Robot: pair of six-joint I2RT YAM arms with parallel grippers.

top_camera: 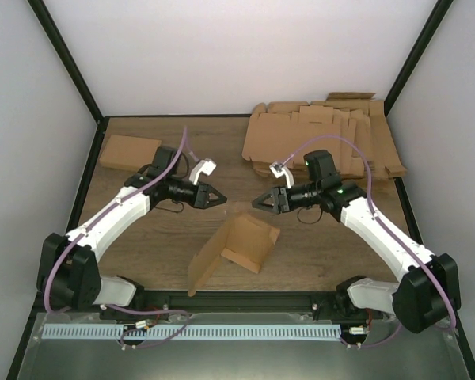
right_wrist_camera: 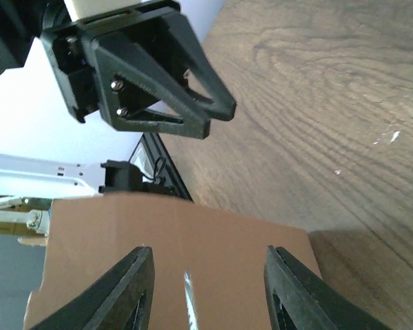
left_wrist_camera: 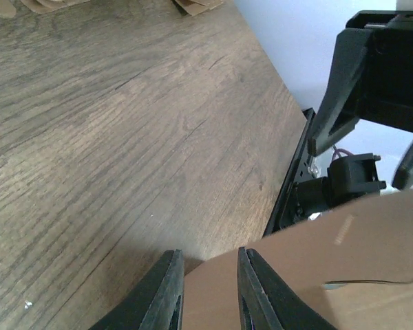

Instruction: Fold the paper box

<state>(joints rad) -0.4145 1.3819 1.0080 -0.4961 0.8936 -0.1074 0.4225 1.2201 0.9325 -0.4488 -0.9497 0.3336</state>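
While the wooden table carries a pile of cardboard sheets at far right, the paper box sits half-raised at near centre. Just beyond it are the left gripper, jaws narrowly apart, and the right gripper, jaws wider. Both are empty. Advice: lower them evenly and press opposite walls upright together.
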